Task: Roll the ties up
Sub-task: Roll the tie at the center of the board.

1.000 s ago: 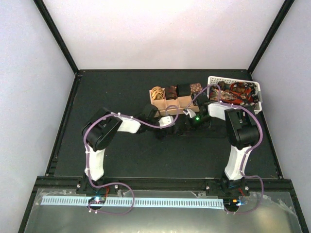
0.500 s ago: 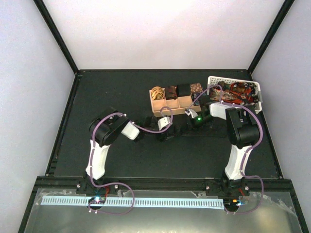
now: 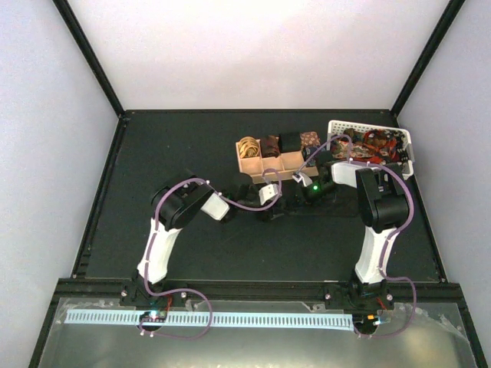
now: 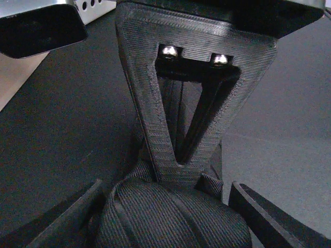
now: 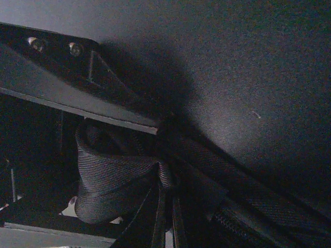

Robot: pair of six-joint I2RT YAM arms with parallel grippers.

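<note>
A black ribbed tie [image 4: 170,217] is rolled into a fat coil on the black mat. My left gripper [image 4: 168,206] is open, one finger on each side of the coil, with a small gap at the right finger [image 4: 274,217]. My right gripper [image 5: 165,181] is shut on a fold of the same tie [image 5: 111,175] at the coil's far side, facing the left gripper. In the top view the left gripper [image 3: 270,205] and the right gripper [image 3: 295,199] meet just in front of the tray. The tie is hard to make out there.
The tan wooden tray [image 3: 265,163] holds rolled gold [image 3: 248,146], brown [image 3: 270,144], black [image 3: 289,141] and patterned [image 3: 309,139] ties in its back row. The white basket [image 3: 410,142] with several loose ties stands at the right.
The left arm's elbow has swung right and toward the near edge, and its gripper has shifted slightly right toward the right gripper. The right arm has barely moved.
</note>
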